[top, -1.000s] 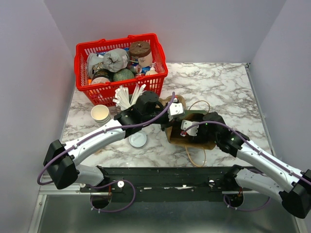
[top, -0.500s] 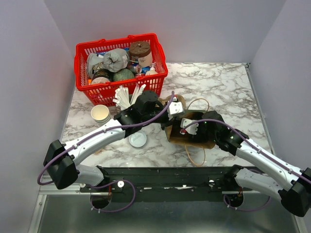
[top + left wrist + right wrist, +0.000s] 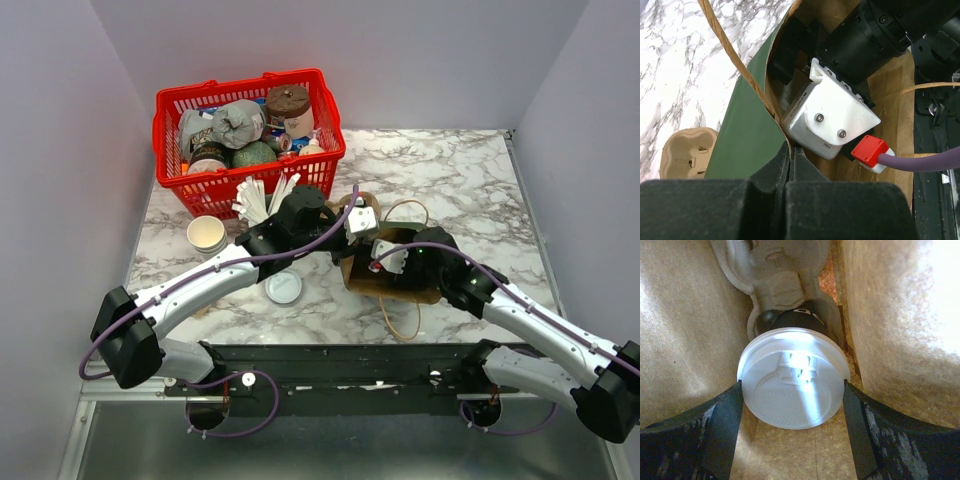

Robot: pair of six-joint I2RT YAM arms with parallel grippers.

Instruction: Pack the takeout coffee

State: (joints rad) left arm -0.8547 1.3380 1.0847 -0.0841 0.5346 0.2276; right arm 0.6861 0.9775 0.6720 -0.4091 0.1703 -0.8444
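A brown paper bag point(image 3: 405, 290) stands upright on the marble table, its outside green point(image 3: 737, 135). My left gripper point(image 3: 790, 150) is shut on the bag's rim and holds the mouth up. In the top view the left gripper's fingers point(image 3: 349, 258) meet that rim. My right gripper point(image 3: 792, 386) is deep inside the bag, out of sight from above. There it is shut on the takeout coffee point(image 3: 792, 377), one finger against each side of its round white lid. The cup's body is hidden behind the lid.
A red basket point(image 3: 165, 110) full of groceries stands at the back left. Near it are lidless paper cups point(image 3: 206, 235), white sticks point(image 3: 262, 200) and a loose flat lid point(image 3: 284, 288). A tan pulp carrier point(image 3: 687, 152) lies beside the bag. The bag's twine handle point(image 3: 405, 322) loops toward the near edge.
My right wrist has edged slightly further toward the bag's mouth. The left gripper keeps its hold on the rim.
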